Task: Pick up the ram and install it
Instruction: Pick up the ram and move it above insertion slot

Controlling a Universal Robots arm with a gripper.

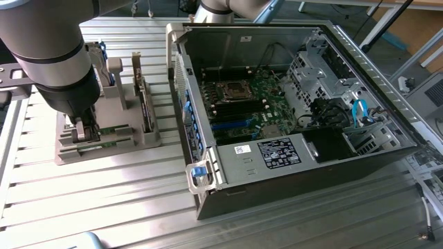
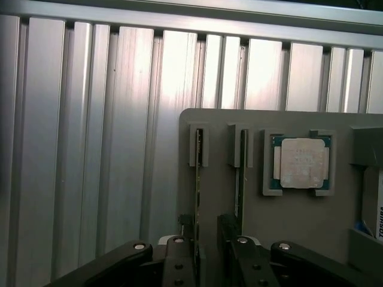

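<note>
Hovering part open and empty, the hand point(image 2: 206, 234) straddles the ram point(image 2: 198, 179), which its slotted grey holder point(image 2: 299, 221) keeps on edge for gripping.

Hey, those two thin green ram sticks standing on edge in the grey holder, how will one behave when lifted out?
A ram is a thin board, so probably stiff and light. It stands on its narrow edge, held by slots in the grey holder, so it would likely tip once freed. Being thin, it may crack if twisted.
</note>
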